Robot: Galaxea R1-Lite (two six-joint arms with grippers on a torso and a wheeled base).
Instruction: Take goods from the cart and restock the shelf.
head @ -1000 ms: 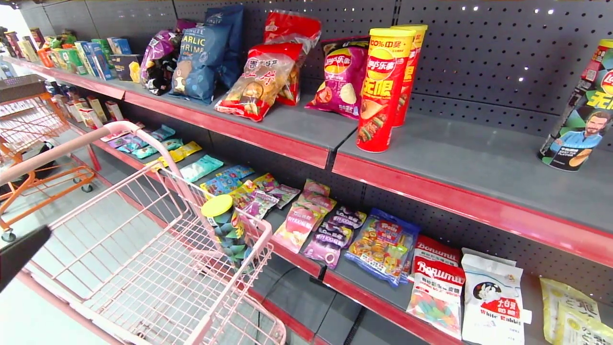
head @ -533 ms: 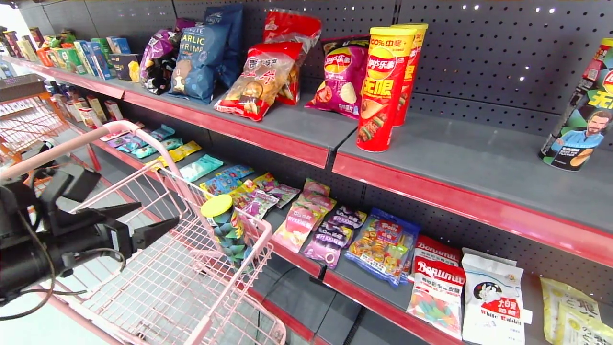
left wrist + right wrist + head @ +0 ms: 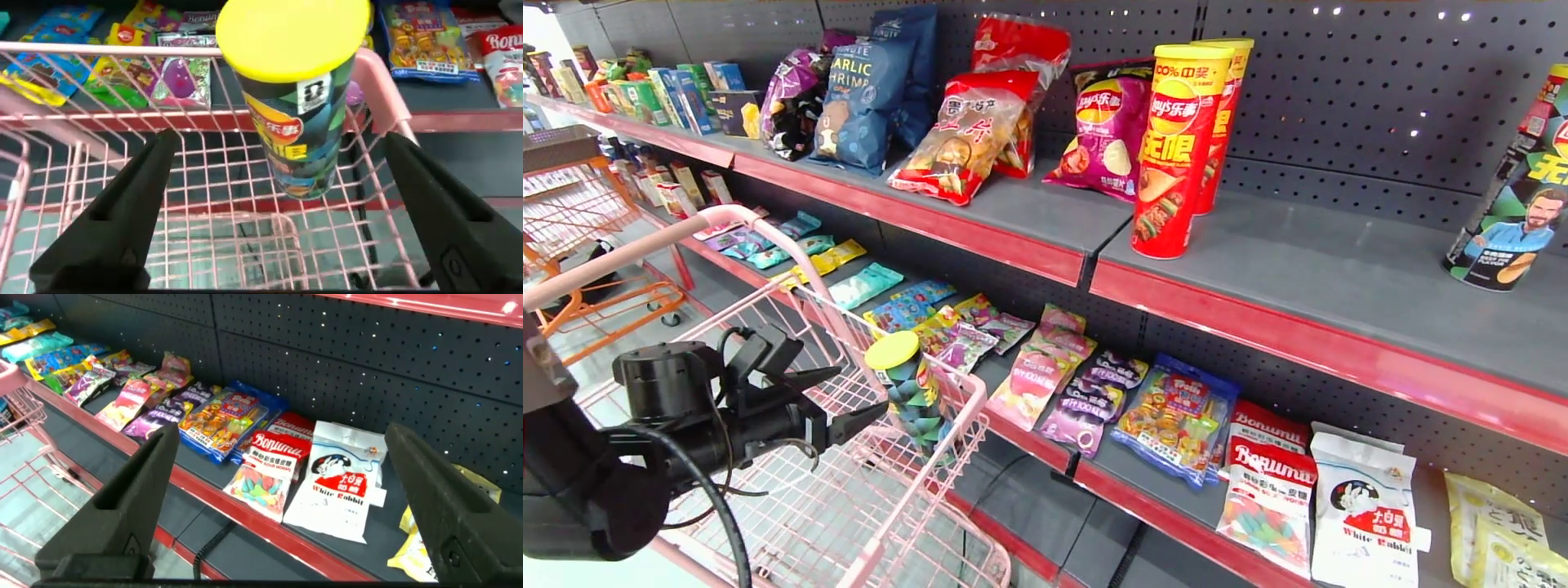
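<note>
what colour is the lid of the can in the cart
Yellow lid, clearest in the left wrist view.

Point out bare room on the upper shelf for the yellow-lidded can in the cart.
Free: grey upper shelf between the tall red-and-yellow chip tubes and the dark patterned tube. Crowded: snack bags left of those tubes.

The cart (image 3: 629, 251) was pink wire mesh. The can (image 3: 913, 392) in it, at 7 o'clock in the head view, had a yellow lid and a dark body with a teal, green and black faceted pattern, apparently bearing a red-and-yellow emblem. The shelf (image 3: 1339, 278) had grey decks, red front edges and dark perforated backing. The tall cans (image 3: 1176, 155) at 1 o'clock were red with yellow lids. The left gripper (image 3: 859, 392) was black.
</note>
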